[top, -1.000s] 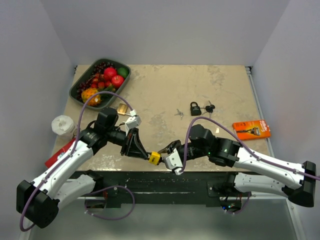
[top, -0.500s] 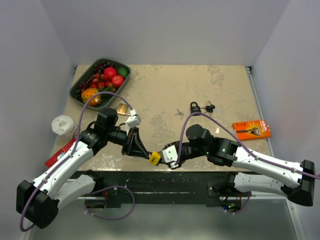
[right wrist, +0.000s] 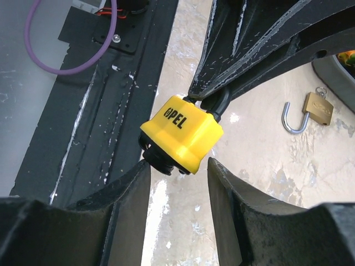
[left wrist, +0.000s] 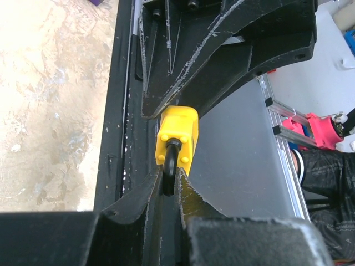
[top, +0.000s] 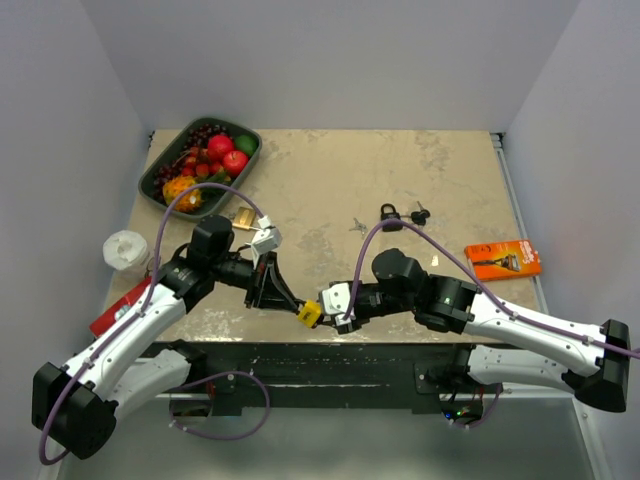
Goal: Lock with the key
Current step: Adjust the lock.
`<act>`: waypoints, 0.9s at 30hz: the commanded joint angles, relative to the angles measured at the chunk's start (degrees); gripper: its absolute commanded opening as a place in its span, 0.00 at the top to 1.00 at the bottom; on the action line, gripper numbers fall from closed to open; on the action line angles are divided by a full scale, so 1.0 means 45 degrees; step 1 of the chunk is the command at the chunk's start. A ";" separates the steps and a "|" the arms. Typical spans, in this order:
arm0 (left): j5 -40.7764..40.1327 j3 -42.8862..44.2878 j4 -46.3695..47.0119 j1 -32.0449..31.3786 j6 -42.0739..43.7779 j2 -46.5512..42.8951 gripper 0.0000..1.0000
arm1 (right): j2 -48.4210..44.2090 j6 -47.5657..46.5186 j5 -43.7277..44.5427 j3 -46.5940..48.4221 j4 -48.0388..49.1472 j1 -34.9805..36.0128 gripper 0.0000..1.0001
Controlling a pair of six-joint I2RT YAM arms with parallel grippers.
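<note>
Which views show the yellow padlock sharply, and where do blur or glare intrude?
Top external view: even light, soft shadows, sharp, but the yellow padlock is tiny. Left wrist view: padlock sharp, left fingers a blurred dark mass, tabletop washed out. Right wrist view: padlock lettering crisp, right fingers soft.

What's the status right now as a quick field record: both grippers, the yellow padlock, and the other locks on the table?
left gripper: shut on yellow padlock, pinching its shackle
right gripper: open, fingers flanking the padlock's lower end
padlock position: held over the table's near edge
key in lock: cannot tell; something dark under the body
brass padlock: on the table, shackle open
black padlock: on the table, keys beside it
</note>
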 commanded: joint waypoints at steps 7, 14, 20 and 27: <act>0.0772 -0.0488 0.1586 -0.0153 -0.1305 -0.0100 1.00 | -0.0234 -0.0137 0.0912 0.0470 0.4592 -0.0127 0.47; 0.1183 -0.0898 0.2974 -0.0016 -0.2459 -0.0121 1.00 | -0.0683 -0.0626 0.1321 0.0080 0.4688 -0.0127 0.49; 0.1632 -0.1073 0.3442 -0.0016 -0.2886 -0.0062 1.00 | -0.1053 -0.0295 0.1498 -0.0331 0.5448 -0.0108 0.43; 0.1575 -0.1445 0.4752 -0.0016 -0.3748 -0.0100 1.00 | -0.1016 0.0272 0.1713 -0.0663 0.6309 -0.0108 0.43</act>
